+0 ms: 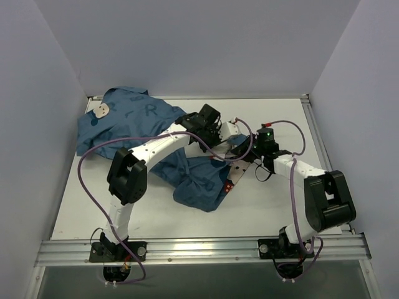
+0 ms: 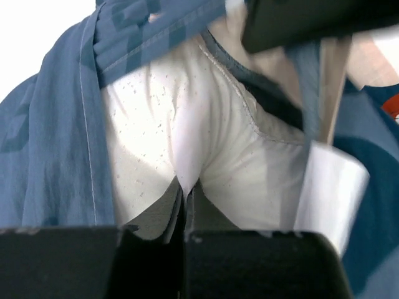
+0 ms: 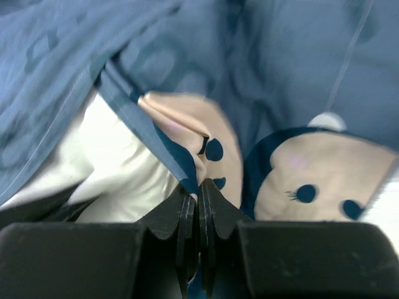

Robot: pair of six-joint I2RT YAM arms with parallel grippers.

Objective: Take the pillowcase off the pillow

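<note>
The blue pillowcase (image 1: 134, 121) lies crumpled from the back left of the table to its middle, a beige mouse face at its far left corner. Only a small piece of the white pillow (image 1: 234, 129) shows at the case's opening, between my two grippers. My left gripper (image 1: 219, 129) is shut on a fold of the white pillow (image 2: 162, 118), with blue cover (image 2: 56, 143) around it. My right gripper (image 1: 240, 157) is shut on the pillowcase's hem (image 3: 168, 156), beside printed mouse faces (image 3: 312, 180); the pillow (image 3: 118, 162) shows to its left.
Grey walls close in the white table (image 1: 274, 205) at the back, left and right. A metal rail (image 1: 199, 249) runs along the near edge by the arm bases. Purple cables (image 1: 93, 193) loop off both arms. The right arm's black body (image 2: 312, 18) hangs close above the left gripper.
</note>
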